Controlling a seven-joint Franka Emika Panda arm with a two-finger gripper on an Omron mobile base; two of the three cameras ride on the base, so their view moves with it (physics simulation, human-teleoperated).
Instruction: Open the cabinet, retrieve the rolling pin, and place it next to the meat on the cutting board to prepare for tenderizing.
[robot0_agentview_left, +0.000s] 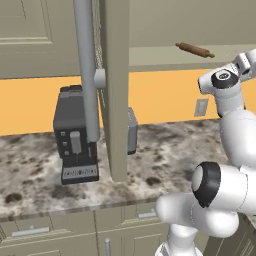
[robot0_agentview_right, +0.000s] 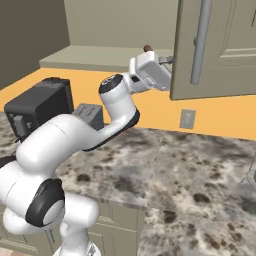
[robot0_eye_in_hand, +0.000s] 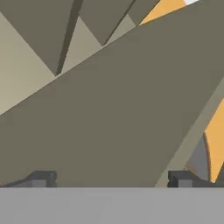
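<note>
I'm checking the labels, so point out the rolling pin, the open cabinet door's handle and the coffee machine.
rolling pin (robot0_agentview_left: 194, 50): left base view, middle of its wooden barrel.
cabinet door handle (robot0_agentview_left: 86, 65): left base view, middle of the grey bar.
coffee machine (robot0_agentview_left: 70, 125): left base view, its dark front.

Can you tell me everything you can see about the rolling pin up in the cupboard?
The rolling pin is a slim brown cylinder that looks wooden, with a narrower knobbed handle at each end. It lies flat on the pale shelf inside the opened cabinet, set at a slant in the left base view. Nothing grips it; only the shelf touches it. In the right base view just one dark-brown end peeks above the robot's hand.
</note>
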